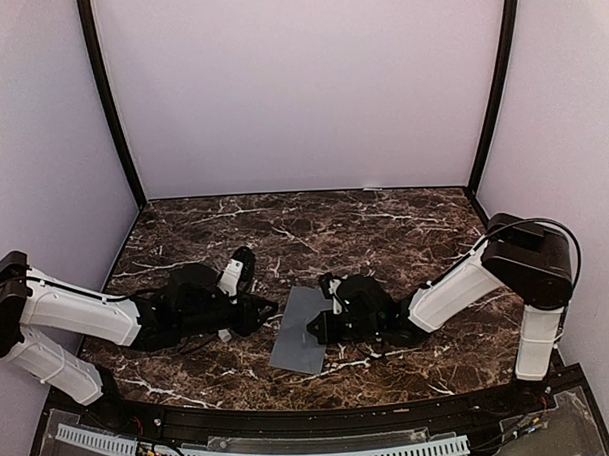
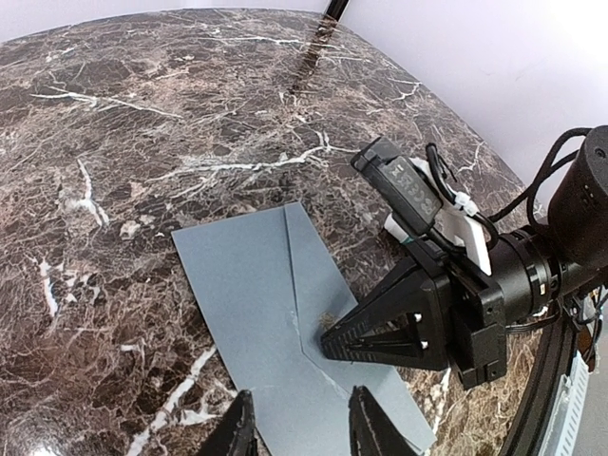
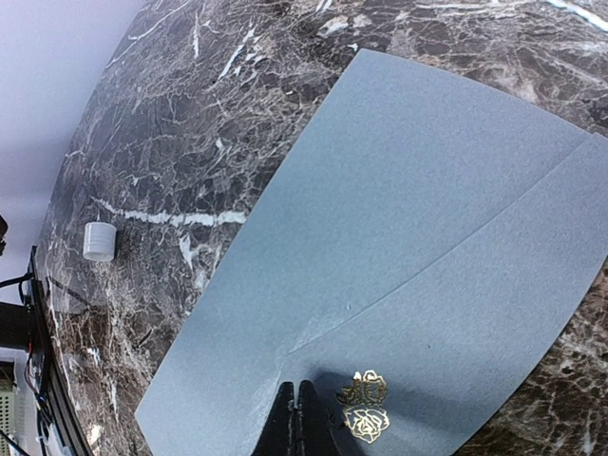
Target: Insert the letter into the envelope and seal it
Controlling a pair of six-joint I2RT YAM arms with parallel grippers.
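Envelope [image 1: 300,328], which I judge light, thin and slippery, lies flat on the table [image 1: 384,225] at its near middle, my right claw [image 3: 297,394] clenched with tips down on it beside the gold sticker [image 3: 366,418], my left claw [image 2: 302,423] released over its left edge, where I'd pinch it.

No words or nos. legible anywhere. Only sign: a small gold rose emblem [image 3: 364,407], outline style, on the flat grey-blue paper envelope [image 3: 408,247], nr its lower edge in the right wrist view. The black camera box [image 2: 410,183] on the right arm's wrist, seen in the left wrist view, carries pale lettering, too blurred to read.
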